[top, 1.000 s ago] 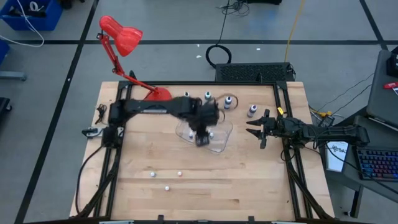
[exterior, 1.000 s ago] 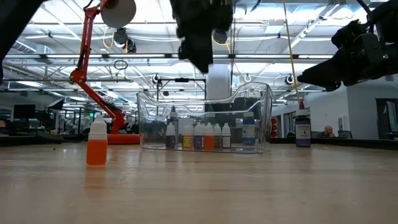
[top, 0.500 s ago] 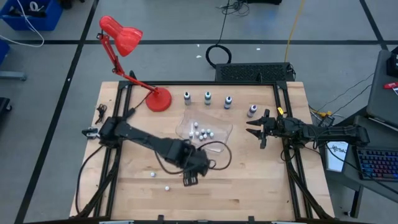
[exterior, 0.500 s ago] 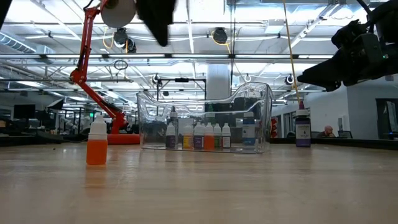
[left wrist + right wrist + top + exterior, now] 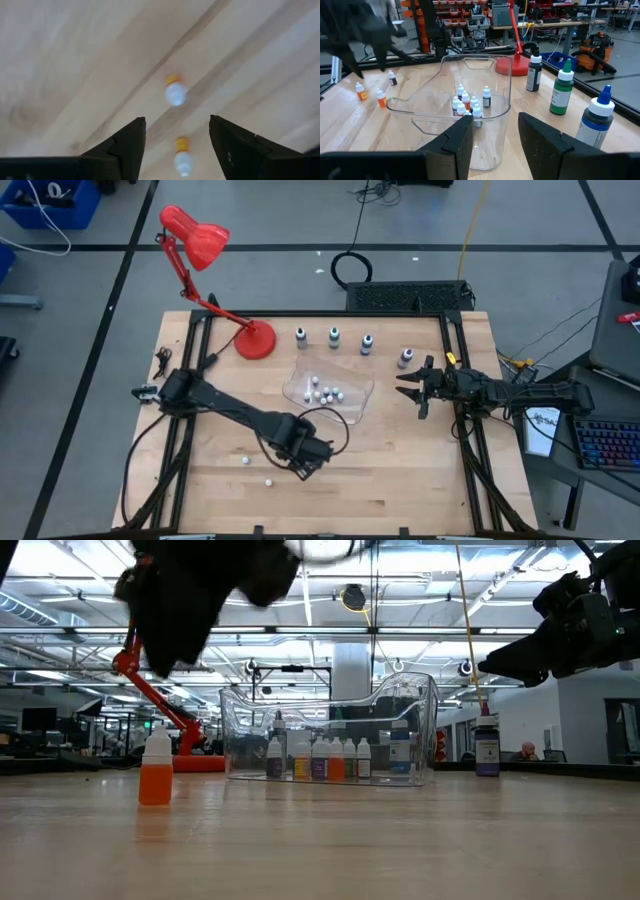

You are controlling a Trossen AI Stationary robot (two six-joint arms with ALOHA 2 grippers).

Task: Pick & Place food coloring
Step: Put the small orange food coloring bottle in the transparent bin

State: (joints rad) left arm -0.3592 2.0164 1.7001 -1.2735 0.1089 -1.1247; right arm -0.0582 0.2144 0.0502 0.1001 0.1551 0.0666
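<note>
Four food coloring bottles, dark [image 5: 300, 335], green [image 5: 333, 335], blue [image 5: 367, 343] and pink-purple [image 5: 405, 358], stand upright along the far side. A clear tray [image 5: 350, 408] holds several tiny dropper bottles [image 5: 470, 105]. Two tiny orange dropper bottles [image 5: 175, 92] [image 5: 182, 157] stand on the wood near the front. My left gripper [image 5: 303, 463] is open above them, its fingers [image 5: 127, 145] on either side and touching neither. My right gripper [image 5: 410, 391] is open and empty, to the right of the tray.
A red desk lamp [image 5: 255, 340] stands at the far left. Two tiny bottles [image 5: 245, 460] [image 5: 268, 480] show near the front edge beside my left gripper; one orange bottle [image 5: 155, 775] shows in the low view. Black rails [image 5: 465, 430] run along both table sides.
My left gripper has swung from over the clear tray toward the table's near edge and come down over the tiny bottles on the wood. The tray and its bottles have stayed put.
</note>
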